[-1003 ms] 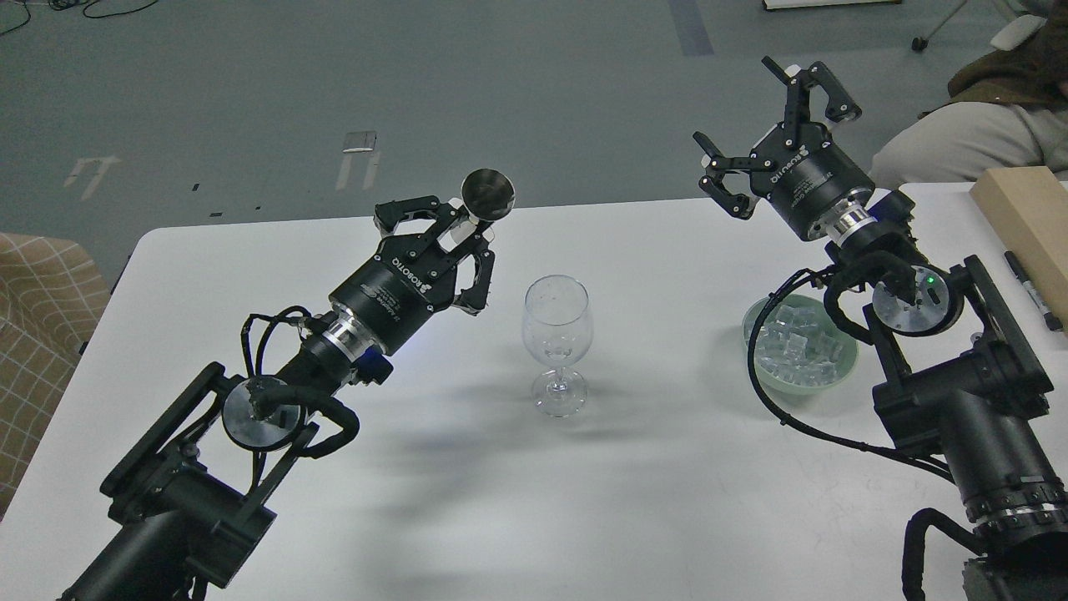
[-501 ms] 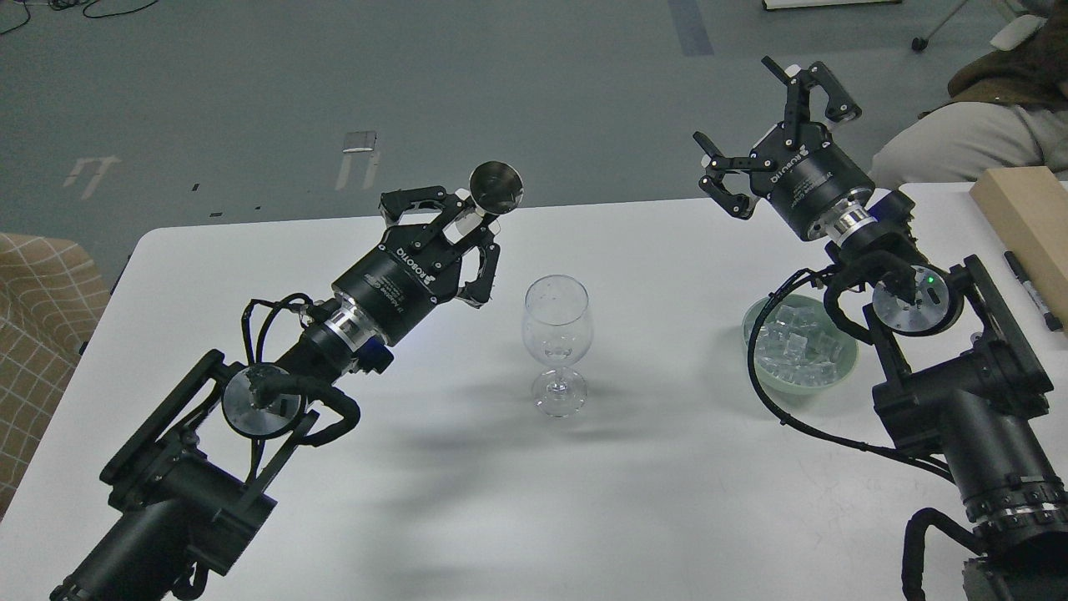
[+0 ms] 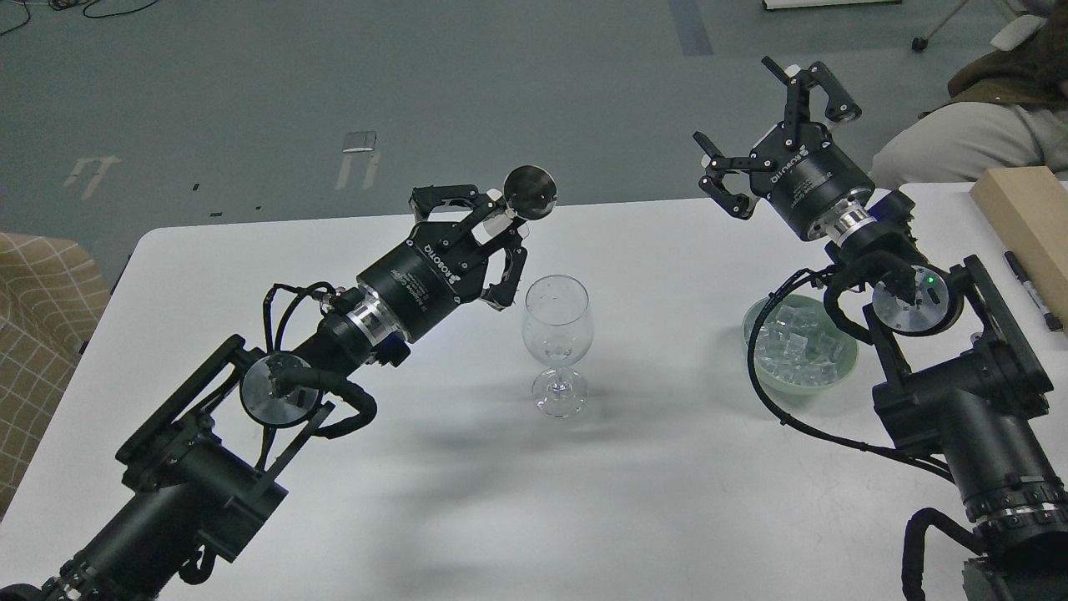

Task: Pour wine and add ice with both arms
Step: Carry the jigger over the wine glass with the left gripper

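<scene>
1. Near edge: both black arms rise from the bottom corners over the white table (image 3: 651, 501), the left arm (image 3: 209, 484) from the lower left, the right arm (image 3: 968, 417) from the lower right.
2. Mid table: an empty clear wine glass (image 3: 556, 342) stands upright, between the two arms.
3. Right of the glass, well apart from it: a pale green bowl (image 3: 843, 367) with the ice (image 3: 793, 342) heaped inside as clear cubes. The right arm's wrist and cable partly cover the bowl.
4. Left gripper (image 3: 492, 225): fingers closed around a small metal cup (image 3: 530, 193), held tilted with its round face toward the camera. The cup sits just up and left of the glass rim, not touching it.
5. Right gripper (image 3: 763, 113): fingers spread wide, holding nothing, raised beyond the bowl. The ice lies below and nearer than these fingers, well apart from them.
6. Far right edge: a wooden block (image 3: 1022, 217) and a black pen (image 3: 1033, 292) beside it.
7. Beyond the table: grey floor (image 3: 334, 83).
</scene>
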`<act>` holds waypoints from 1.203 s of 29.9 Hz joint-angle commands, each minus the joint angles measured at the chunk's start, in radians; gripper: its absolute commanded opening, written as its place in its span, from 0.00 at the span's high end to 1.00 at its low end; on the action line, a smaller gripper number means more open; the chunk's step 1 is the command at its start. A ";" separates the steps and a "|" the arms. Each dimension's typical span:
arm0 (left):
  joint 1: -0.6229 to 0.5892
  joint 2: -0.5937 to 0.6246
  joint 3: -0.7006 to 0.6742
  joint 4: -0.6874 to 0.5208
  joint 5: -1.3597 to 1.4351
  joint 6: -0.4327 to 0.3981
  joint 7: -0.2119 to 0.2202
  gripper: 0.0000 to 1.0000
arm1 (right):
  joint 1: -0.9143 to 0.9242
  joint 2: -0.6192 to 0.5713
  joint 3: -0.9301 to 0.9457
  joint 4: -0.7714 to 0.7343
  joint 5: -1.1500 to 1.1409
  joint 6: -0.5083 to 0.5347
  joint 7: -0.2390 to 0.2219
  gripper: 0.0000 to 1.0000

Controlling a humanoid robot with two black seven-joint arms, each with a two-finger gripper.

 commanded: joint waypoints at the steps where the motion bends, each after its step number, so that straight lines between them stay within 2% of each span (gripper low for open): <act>1: -0.007 -0.001 0.000 0.010 0.000 0.000 0.000 0.93 | 0.000 0.000 0.000 -0.001 0.000 0.000 0.000 0.00; 36: -0.033 0.011 -0.003 0.022 0.109 -0.004 -0.002 0.93 | 0.000 0.000 -0.002 -0.001 0.000 0.000 0.000 0.00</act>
